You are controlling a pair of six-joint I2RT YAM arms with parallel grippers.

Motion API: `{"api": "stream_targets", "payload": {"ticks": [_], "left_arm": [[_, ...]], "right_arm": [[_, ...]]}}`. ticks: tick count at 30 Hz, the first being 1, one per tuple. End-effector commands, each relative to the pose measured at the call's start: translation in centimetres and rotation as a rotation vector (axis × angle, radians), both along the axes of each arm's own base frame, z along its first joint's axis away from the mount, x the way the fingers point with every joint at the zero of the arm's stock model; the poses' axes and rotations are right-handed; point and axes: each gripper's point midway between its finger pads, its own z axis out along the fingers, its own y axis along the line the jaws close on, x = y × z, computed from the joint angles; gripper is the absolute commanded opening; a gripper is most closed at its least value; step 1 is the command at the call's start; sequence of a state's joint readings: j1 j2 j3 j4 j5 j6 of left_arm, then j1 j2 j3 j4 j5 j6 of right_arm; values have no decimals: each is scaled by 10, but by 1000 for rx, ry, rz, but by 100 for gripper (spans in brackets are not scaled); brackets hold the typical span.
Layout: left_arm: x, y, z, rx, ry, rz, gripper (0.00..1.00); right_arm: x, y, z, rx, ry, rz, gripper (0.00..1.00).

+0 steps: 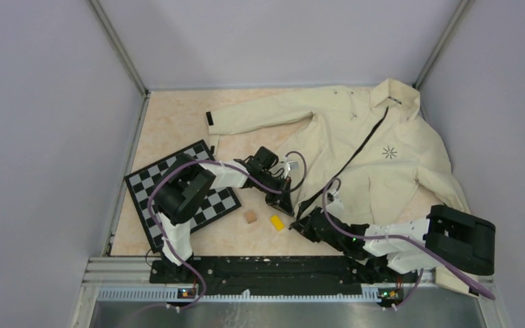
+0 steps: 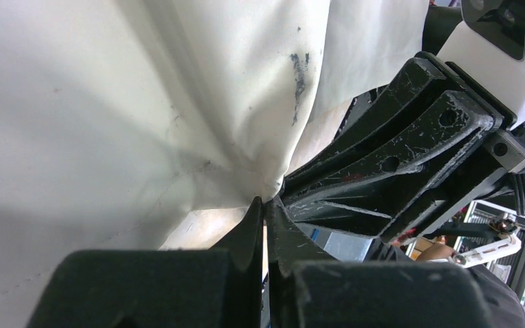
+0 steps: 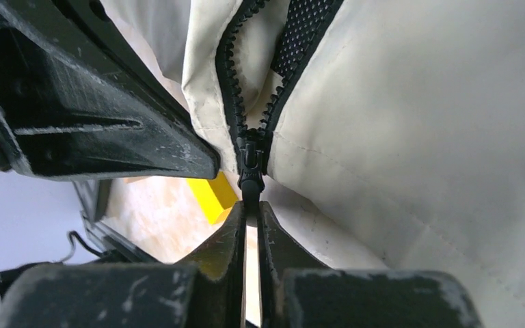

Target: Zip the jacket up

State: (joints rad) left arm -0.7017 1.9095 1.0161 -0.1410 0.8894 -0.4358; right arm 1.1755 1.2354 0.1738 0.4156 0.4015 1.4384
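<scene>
So the left gripper [image 2: 264, 205] had the jacket [image 2: 109, 102] hem pinched, probably to anchor it. And the right gripper [image 3: 251, 208] was clamped on the zipper pull [image 3: 249, 167], down low.

arms [image 1: 417, 247]: white links, black joints | cables [image 1: 389, 237]: purple | gripper fingers [image 3: 219, 266]: black, ribbed, scuffed pale

checkerboard [image 1: 147, 179]: flat, left | brown cube [image 1: 250, 216]: just beside yellow block [image 1: 277, 222]

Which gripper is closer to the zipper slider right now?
Right. The right gripper pinches the zipper slider itself; the left gripper clamps the hem of the jacket just beside it.
</scene>
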Motion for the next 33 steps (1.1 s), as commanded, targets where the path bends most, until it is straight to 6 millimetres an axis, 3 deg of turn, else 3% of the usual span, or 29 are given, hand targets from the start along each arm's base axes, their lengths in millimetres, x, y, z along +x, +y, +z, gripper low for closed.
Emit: {"api": "stream_targets", "payload": {"ticks": [1,6,11,17,24,30,33], "left_arm": [[1,1,0,-13,-20,-5,0],[2,3,-3,0,-41,17,0],[5,4,0,-3,-89,47,0],[-5,6,-8,12,-101,46,0],[-8,13,-14,54,-136,62,0],[-9,18,-19,84,-182,74,0],[-8,18,-19,90,-194,71,0]], "right_arm": [[8,4,18,25,83,-94,0],[14,-4,37,-5,196,-146,0],[13,-7,30,196,528,-139,0],[16,7,39,361,704,-25,0],[40,-8,39,369,702,-45,0],[74,-42,63,527,558,-169,0],[83,-47,70,508,551,-127,0]]}}
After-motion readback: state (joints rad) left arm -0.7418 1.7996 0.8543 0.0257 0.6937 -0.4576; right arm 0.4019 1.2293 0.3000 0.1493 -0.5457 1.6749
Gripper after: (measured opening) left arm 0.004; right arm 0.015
